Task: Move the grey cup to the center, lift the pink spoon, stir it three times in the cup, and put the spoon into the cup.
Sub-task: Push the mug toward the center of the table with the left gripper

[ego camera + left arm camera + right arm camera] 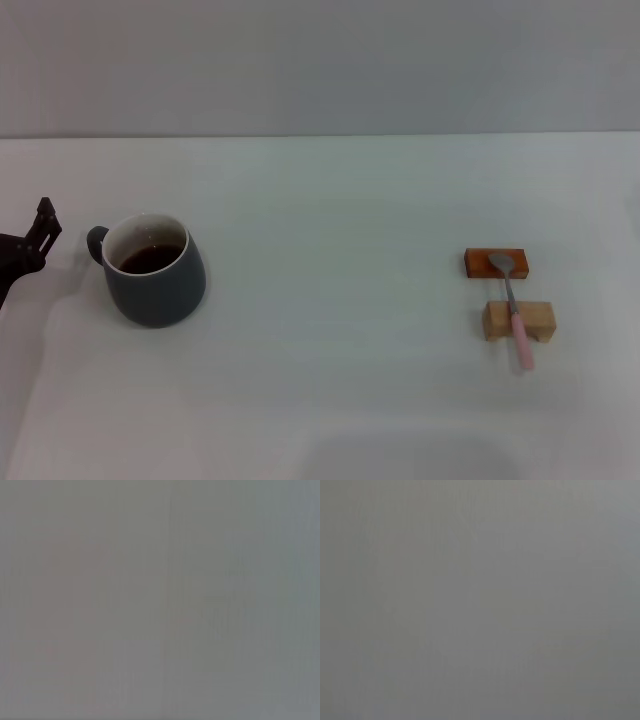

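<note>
the rounded dark grey ceramic cup (155, 270), holding dark liquid, is sitting far to the left of the two wooden blocks (518, 320), not yet at the centre of the white table (330, 380). the slim pink-handled metal spoon (512, 305) is lying across those blocks, untouched. the left gripper (38, 238) is hovering just left of the cup's handle; i cannot tell whether it is released or clenched. the right gripper is out of sight. every step is seemingly waiting to be done.

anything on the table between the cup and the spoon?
Nothing. In the head view the stretch of table from the cup to the spoon is bare. The spoon rests across two wooden blocks; both wrist views show nothing.
</note>
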You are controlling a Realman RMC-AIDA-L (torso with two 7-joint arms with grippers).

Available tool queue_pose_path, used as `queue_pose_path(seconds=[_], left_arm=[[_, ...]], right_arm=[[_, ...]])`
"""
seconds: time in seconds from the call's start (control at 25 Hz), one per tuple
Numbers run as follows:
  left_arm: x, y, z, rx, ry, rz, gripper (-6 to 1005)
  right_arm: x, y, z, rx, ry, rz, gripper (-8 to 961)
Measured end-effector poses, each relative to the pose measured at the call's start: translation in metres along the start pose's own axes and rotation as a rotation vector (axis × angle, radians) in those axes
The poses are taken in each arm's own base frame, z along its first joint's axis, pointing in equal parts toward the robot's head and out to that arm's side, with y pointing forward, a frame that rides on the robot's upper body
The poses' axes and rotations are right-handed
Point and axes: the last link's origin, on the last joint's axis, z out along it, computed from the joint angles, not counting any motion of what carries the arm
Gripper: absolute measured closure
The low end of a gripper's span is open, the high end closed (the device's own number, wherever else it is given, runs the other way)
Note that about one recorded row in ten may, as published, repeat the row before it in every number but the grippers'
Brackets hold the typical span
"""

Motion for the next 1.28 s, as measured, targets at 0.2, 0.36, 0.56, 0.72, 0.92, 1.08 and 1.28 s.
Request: queue_pose_path(seconds=[0.2,0.36,0.56,0.72,0.92,1.08,1.28], left_arm=[[0.000,0.000,0.000,0.000,-0.003,0.000,233],[-0.001,0.000,0.000,0.001,-0.007,-0.004,266],[-0.007,-0.001,-0.001,0.005,-0.045,-0.002,306],[-0.010,0.002,-0.001,-0.010,-0.066,0.004,431],[-0.013,0.010,-0.003,-0.051,-0.080,0.026,668],[-0.015,0.019,-0.003,-0.095,-0.088,0.043,919],[-0.017,0.029,-0.003,-0.141,-0.094,0.057,992]], right_arm=[[-0.001,0.001,0.001,-0.002,-0.008,0.002,191],[-0.002,0.003,0.002,-0.007,-0.011,0.004,192],[-0.003,0.006,0.002,-0.014,-0.019,0.010,192],[-0.006,0.007,0.002,-0.014,-0.034,0.014,192],[-0.007,0.008,0.002,-0.015,-0.038,0.016,191],[-0.008,0.009,0.002,-0.018,-0.040,0.018,191],[-0.009,0.009,0.002,-0.017,-0.047,0.019,192]])
